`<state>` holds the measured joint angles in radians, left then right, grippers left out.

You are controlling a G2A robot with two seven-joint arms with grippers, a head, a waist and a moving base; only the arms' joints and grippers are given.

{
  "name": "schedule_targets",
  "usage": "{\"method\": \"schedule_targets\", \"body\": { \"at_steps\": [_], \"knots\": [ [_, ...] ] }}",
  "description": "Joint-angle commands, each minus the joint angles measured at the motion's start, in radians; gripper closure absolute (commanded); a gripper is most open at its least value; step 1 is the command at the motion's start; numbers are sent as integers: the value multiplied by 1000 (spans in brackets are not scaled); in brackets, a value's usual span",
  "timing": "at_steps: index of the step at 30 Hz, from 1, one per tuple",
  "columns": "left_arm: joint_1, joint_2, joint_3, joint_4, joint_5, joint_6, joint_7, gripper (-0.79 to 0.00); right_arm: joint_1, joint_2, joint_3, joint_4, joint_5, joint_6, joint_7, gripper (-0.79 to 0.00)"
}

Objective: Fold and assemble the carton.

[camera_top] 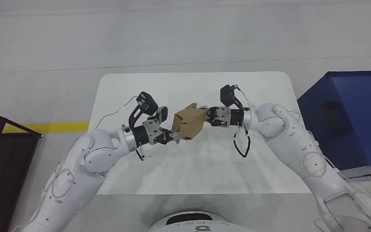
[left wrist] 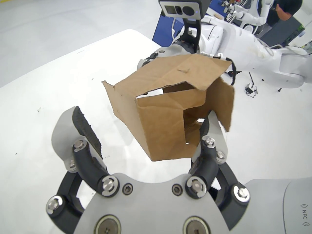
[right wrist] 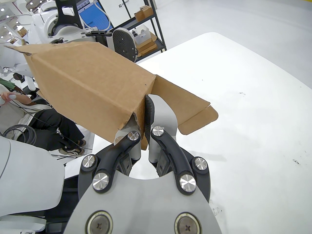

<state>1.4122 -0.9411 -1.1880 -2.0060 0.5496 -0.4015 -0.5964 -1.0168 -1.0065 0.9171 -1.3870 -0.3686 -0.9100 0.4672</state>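
Top view: the carton (camera_top: 189, 122) hangs above the middle of the white surface (camera_top: 255, 162), between the left hand (camera_top: 170, 136) and the right hand (camera_top: 208, 115), which meet it from opposite sides.

Left wrist view: the left hand's fingers stand wide apart. One pad (left wrist: 85, 132) is free beside the carton, and the other finger (left wrist: 215, 132) lies against a loose flap at its half-folded end.

Right wrist view: the right hand's fingers are together, clamped on the edge of a carton wall, with a flap sticking out beside them.
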Motion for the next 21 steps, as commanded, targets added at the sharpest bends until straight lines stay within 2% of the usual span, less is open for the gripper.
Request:
{"method": "schedule_targets", "body": {
  "at_steps": [1,14,18,21],
  "knots": [
    [4,0,3,-9,2,8,-14,-785,2,-1,-1,2,4,3,2,0],
    [45,5,-7,-7,32,-4,-42,-785,42,-15,-23,38,56,9,34,0],
    [64,4,-27,11,-3,-2,12,-785,50,-18,-27,50,68,4,40,0],
    [72,8,-71,29,-66,-60,39,-785,54,-20,-29,57,71,2,43,0]
  ]
}}
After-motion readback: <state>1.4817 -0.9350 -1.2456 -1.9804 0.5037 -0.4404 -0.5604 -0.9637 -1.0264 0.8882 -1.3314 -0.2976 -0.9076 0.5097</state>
